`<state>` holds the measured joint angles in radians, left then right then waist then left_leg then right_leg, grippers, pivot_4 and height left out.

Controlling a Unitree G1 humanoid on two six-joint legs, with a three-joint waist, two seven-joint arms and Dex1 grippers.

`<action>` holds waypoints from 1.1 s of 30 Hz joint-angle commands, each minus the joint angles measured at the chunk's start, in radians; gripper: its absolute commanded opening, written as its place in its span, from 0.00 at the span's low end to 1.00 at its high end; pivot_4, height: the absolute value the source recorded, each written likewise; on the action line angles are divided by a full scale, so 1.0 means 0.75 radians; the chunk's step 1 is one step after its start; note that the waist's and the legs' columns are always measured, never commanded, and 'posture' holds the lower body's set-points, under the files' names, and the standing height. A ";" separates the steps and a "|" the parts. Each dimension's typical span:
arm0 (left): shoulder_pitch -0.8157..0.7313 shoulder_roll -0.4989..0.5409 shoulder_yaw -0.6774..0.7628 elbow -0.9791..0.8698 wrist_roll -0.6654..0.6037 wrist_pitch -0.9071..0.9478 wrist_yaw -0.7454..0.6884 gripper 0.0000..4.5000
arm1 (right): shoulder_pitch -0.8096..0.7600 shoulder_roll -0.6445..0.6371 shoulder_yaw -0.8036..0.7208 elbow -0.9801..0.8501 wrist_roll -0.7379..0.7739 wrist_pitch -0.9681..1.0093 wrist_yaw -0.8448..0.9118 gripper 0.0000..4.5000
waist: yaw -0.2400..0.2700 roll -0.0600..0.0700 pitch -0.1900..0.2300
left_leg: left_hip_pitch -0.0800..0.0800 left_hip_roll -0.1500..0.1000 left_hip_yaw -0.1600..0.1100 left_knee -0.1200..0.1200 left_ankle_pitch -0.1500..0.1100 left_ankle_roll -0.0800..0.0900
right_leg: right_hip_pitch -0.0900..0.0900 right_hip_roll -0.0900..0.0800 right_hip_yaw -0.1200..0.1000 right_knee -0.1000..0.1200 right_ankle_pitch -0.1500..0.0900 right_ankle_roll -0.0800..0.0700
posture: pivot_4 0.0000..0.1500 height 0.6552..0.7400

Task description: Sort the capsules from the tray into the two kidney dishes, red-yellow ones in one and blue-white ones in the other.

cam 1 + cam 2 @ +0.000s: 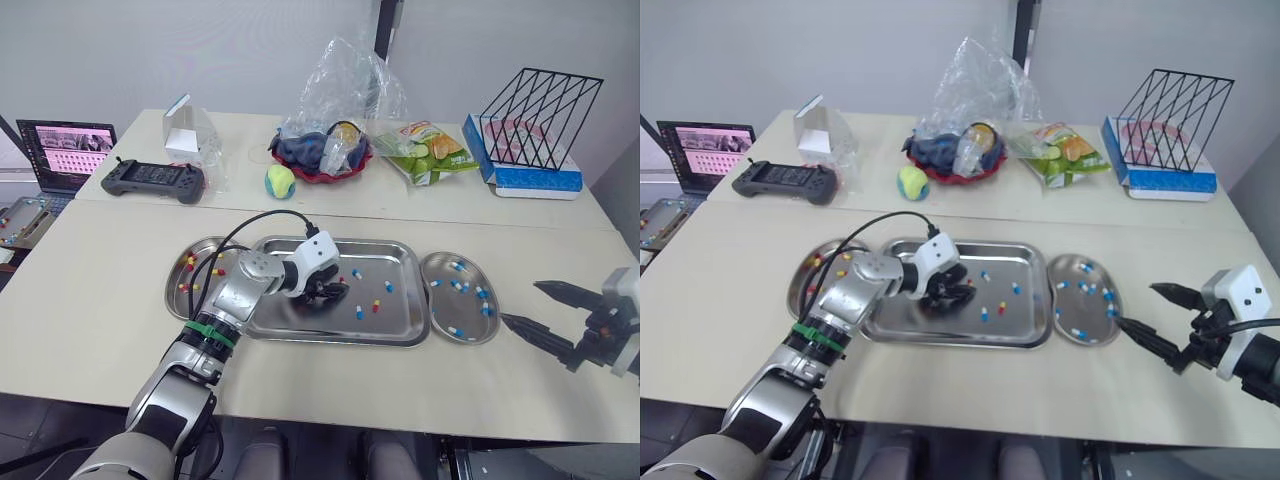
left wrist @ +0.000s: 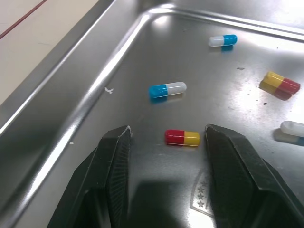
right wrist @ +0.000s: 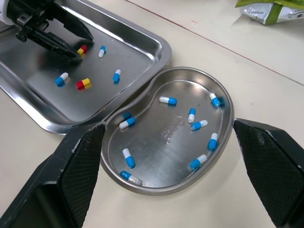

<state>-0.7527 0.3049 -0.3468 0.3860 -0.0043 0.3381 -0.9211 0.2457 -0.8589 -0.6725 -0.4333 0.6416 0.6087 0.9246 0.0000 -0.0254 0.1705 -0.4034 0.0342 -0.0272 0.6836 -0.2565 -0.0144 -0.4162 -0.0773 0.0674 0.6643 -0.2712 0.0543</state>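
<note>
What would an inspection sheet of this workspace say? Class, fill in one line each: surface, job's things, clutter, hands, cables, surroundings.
Surface: beige table.
Job's things: tray holds a few capsules of both kinds; left dish has red-yellow ones, right dish blue-white ones.
Clutter: laptop, controller, ball, plastic bag, snacks, wire rack, all at the back.
Hands: left hand open, straddling a red-yellow capsule in the tray; right hand open, right of the right dish.
Cables: black cable loops from the left wrist.
Surroundings: grey wall behind.

The left kidney dish (image 1: 170, 298) is partly hidden, one capsule (image 2: 293, 128) cut off.
</note>
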 commanded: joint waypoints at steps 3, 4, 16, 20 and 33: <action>-0.010 0.003 -0.002 -0.017 0.009 -0.023 -0.033 0.58 | -0.014 -0.013 -0.018 -0.005 0.011 -0.003 -0.012 1.00 | 0.000 0.000 0.000 | 0.000 0.000 0.000 0.000 0.000 0.000 | 0.000 0.000 0.000 0.000 0.000 0.000 | 1.00 0.73; -0.013 -0.001 0.003 -0.013 0.008 -0.022 -0.029 0.53 | -0.014 -0.013 -0.017 -0.004 0.011 -0.002 -0.014 1.00 | 0.000 0.000 0.000 | 0.000 0.000 0.000 0.000 0.000 0.000 | 0.000 0.000 0.000 0.000 0.000 0.000 | 1.00 0.73; -0.026 -0.007 0.005 0.004 0.013 -0.016 -0.038 0.27 | -0.010 -0.011 -0.018 -0.005 0.019 0.009 -0.024 1.00 | 0.000 0.000 0.000 | 0.000 0.000 0.000 0.000 0.000 0.000 | 0.001 0.000 0.000 0.000 0.000 0.000 | 1.00 0.73; -0.025 -0.004 0.009 0.003 0.013 -0.015 -0.037 0.27 | -0.013 -0.013 -0.014 -0.004 0.016 0.012 -0.028 1.00 | 0.000 0.000 0.000 | 0.001 0.000 0.000 0.000 0.000 0.000 | 0.001 0.000 0.000 0.000 0.000 0.000 | 1.00 0.73; -0.032 0.012 0.031 0.007 0.005 -0.053 -0.040 0.15 | -0.035 -0.020 -0.001 0.017 0.016 0.025 -0.046 1.00 | -0.001 0.000 0.000 | 0.001 0.000 0.000 0.000 0.000 0.000 | 0.001 0.000 0.000 0.000 0.000 0.000 | 1.00 0.73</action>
<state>-0.7543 0.3092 -0.3455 0.3945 0.0052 0.3166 -0.9457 0.2270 -0.8589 -0.6578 -0.4162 0.6425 0.6230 0.8916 -0.0004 -0.0253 0.1705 -0.4026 0.0342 -0.0271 0.6836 -0.2565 -0.0144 -0.4153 -0.0773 0.0674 0.6643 -0.2713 0.0543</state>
